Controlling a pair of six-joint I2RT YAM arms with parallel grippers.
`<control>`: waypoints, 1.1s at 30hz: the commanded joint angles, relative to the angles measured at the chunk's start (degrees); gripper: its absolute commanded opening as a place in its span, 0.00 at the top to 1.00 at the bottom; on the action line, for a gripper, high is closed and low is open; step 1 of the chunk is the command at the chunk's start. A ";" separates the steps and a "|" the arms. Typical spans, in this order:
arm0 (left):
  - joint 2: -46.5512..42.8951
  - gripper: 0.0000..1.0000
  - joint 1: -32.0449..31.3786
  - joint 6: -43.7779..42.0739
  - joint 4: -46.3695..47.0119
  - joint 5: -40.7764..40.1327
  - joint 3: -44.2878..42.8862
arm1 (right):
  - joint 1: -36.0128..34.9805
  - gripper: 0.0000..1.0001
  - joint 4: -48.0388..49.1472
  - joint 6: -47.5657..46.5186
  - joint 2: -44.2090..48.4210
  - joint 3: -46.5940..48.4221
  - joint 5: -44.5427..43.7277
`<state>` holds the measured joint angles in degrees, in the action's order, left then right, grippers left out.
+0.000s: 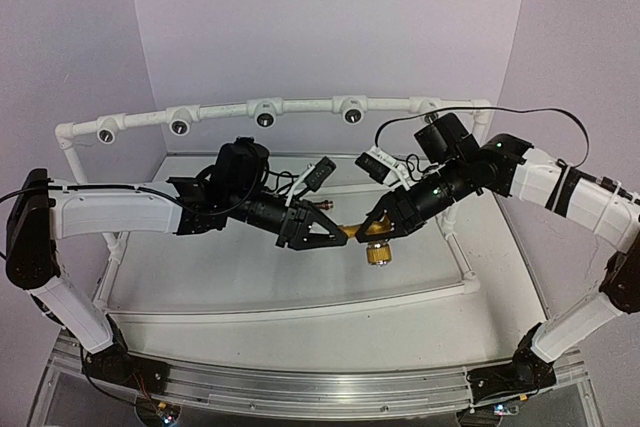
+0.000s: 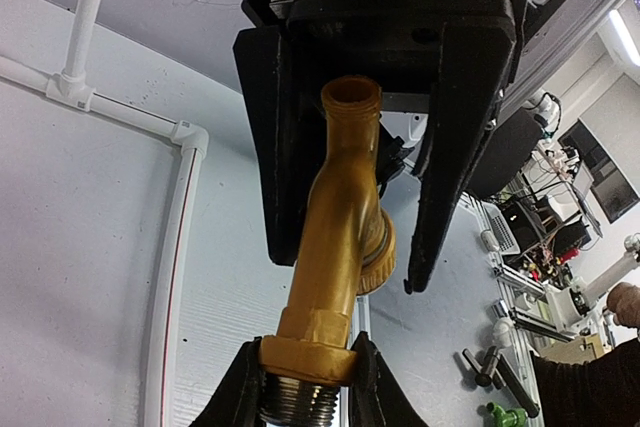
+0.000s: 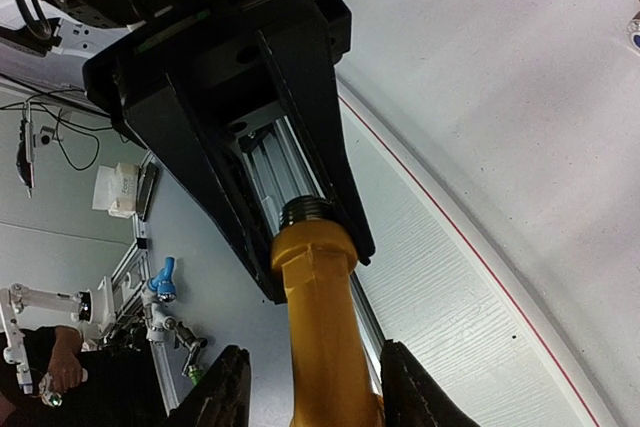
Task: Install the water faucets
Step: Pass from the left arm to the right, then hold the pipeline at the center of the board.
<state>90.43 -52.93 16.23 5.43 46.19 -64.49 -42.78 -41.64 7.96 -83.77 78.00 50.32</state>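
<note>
Yellow faucet point(image 2: 335, 237) clamped in left jaws (right jaws straddle it).

Arms: two, the left arm point(image 1: 110, 212) and the right arm point(image 1: 560, 182). Grippers: two, the left gripper point(image 1: 338, 233) and the right gripper point(image 1: 368, 229), two fingers apiece. Faucets in view: the yellow-orange faucet point(image 1: 377, 250), mid-table, and a blue one and a green one in the background. Pipe sockets point(image 1: 265, 114) on the far rail point(image 1: 305, 105): four counted with dark holes showing. One further fitting point(image 1: 428, 107) at the far right; its hole cannot be made out. Tables: one table point(image 1: 300, 287).
</note>
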 commanded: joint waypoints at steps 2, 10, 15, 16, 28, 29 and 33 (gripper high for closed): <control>-1.97 1.00 0.19 -0.33 1.36 -0.41 -2.92 | -1.51 0.52 1.48 -1.80 -0.75 0.80 2.13; -2.22 1.00 0.30 0.24 1.44 -0.87 -2.66 | -1.69 0.79 6.52 -0.17 1.33 -2.09 2.00; -2.18 1.00 0.37 0.65 1.61 -1.57 -2.28 | -1.76 1.00 15.11 4.42 5.10 -7.47 0.00; -2.21 1.00 0.41 0.81 1.63 -1.95 -2.11 | -1.78 1.00 17.28 6.45 6.46 -9.16 -1.75; -4.92 0.14 1.33 3.25 3.82 -11.67 2.61 | -1.87 1.00 4.08 2.76 21.56 -11.09 -42.03; -4.40 0.14 1.33 3.46 3.79 -12.26 2.63 | -1.87 1.00 2.85 2.07 22.22 -10.76 -44.30; -1.38 0.13 1.27 5.50 3.90 -13.31 1.30 | -1.87 1.00 -3.97 -2.49 22.61 -6.92 -55.28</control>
<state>87.56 -51.64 19.58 7.04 36.00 -62.15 -44.73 -38.31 10.82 -61.59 66.24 12.06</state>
